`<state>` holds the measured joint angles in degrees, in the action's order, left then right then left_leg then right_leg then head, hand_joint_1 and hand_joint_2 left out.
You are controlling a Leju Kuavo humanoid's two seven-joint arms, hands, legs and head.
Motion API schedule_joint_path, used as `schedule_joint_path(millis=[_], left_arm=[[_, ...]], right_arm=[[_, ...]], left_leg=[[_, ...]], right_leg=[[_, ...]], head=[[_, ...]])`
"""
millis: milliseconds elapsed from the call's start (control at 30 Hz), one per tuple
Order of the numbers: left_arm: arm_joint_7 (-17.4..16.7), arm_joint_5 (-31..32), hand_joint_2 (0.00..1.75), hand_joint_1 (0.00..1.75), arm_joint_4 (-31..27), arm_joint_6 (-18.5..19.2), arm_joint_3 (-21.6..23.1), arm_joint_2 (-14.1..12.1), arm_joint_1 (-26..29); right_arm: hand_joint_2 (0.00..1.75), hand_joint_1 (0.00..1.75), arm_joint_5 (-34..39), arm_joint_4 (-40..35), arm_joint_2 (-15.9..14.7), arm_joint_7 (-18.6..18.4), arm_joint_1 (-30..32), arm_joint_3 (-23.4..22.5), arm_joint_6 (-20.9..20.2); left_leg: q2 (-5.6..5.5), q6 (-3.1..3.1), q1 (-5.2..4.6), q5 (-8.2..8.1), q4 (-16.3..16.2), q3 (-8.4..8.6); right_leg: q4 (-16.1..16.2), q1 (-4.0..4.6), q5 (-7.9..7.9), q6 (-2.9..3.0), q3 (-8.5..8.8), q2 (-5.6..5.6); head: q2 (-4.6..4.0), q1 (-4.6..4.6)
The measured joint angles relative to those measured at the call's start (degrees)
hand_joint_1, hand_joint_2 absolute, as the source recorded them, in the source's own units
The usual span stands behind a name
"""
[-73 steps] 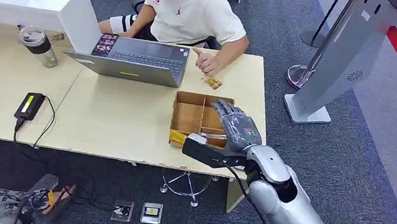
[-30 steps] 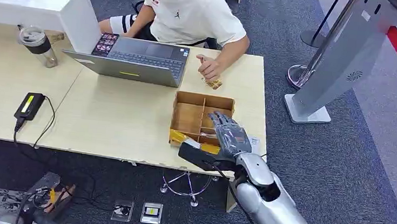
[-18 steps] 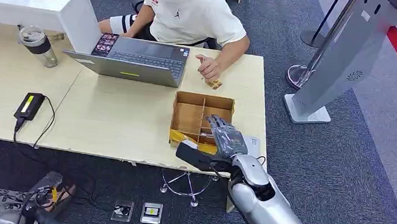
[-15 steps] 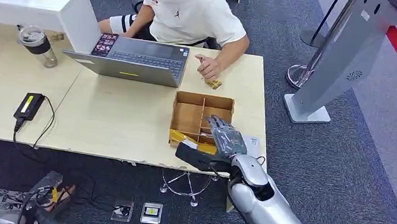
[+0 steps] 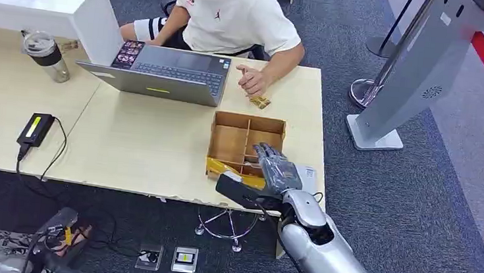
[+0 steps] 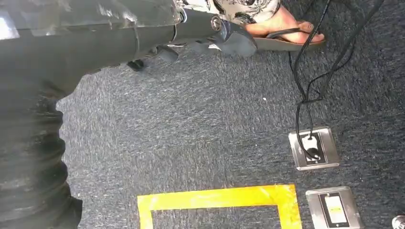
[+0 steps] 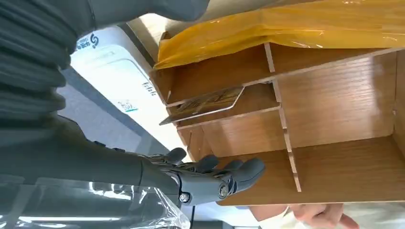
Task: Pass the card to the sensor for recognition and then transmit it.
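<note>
One card (image 7: 203, 105) leans in a compartment of one wooden box (image 5: 231, 142) on the table (image 5: 132, 147). The right hand (image 5: 275, 169) hovers over the box, fingers apart, grasping nothing. The left hand's (image 6: 210, 36) state I cannot tell. One person (image 5: 236, 17) sits behind one laptop (image 5: 165, 74).

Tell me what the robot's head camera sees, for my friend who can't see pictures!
The right robot hand hovers open over a wooden divided box on a pale table. A person in a white shirt sits behind an open laptop, and a grey kiosk stands on the carpet at right.
</note>
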<state>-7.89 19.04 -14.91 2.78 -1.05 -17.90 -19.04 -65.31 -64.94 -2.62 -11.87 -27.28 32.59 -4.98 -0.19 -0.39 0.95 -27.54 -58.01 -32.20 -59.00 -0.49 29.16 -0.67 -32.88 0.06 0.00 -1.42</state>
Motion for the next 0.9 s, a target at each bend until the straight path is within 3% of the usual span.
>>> schedule_joint_path(millis=[67, 200, 267, 433, 900], left_arm=[[-0.02, 0.15, 1.75, 0.00, 0.00, 0.00, 0.00, 0.11, -0.06], [-0.13, 0.24, 1.75, 0.00, -0.02, 0.04, 0.00, 0.15, -0.15], [-0.15, 0.26, 1.75, 0.00, -0.02, 0.04, 0.00, 0.17, -0.23], [-0.15, 0.26, 1.75, 0.00, -0.02, 0.04, 0.00, 0.28, -0.30], [-0.15, 0.28, 1.75, 0.00, -0.02, 0.02, 0.00, 0.39, -0.37]], right_arm=[[1.75, 0.40, -0.02, 0.04, 0.00, -0.04, 0.00, 0.00, 0.04], [1.75, 0.45, -0.15, 0.48, -0.02, -0.15, 0.00, -0.02, 0.37], [1.75, 0.61, -0.18, 0.50, -0.02, -0.17, 0.01, -0.02, 0.46], [1.75, 0.80, -0.24, 0.90, -0.02, -0.22, 0.01, -0.02, 0.59], [1.75, 0.77, -0.33, 0.94, -0.02, -0.22, 0.01, -0.02, 0.74]], left_leg=[[0.00, 0.00, 0.00, 0.00, 0.00, 0.00], [0.00, 0.00, 0.00, 0.00, 0.00, 0.00], [0.00, 0.00, 0.00, 0.00, 0.00, 0.00], [0.00, 0.00, 0.00, 0.00, 0.00, 0.00], [0.00, 0.00, 0.00, 0.00, 0.00, 0.00]], right_leg=[[0.00, 0.00, 0.00, 0.00, 0.00, -0.01], [0.00, 0.00, 0.00, 0.00, 0.00, 0.01], [0.00, 0.00, 0.00, 0.00, 0.00, 0.00], [0.00, 0.00, 0.00, 0.00, 0.00, 0.01], [0.00, 0.00, 0.00, 0.00, 0.00, 0.01]], head=[[0.00, -0.02], [0.00, -0.02], [0.00, -0.02], [0.00, 0.00], [0.00, 0.00]])
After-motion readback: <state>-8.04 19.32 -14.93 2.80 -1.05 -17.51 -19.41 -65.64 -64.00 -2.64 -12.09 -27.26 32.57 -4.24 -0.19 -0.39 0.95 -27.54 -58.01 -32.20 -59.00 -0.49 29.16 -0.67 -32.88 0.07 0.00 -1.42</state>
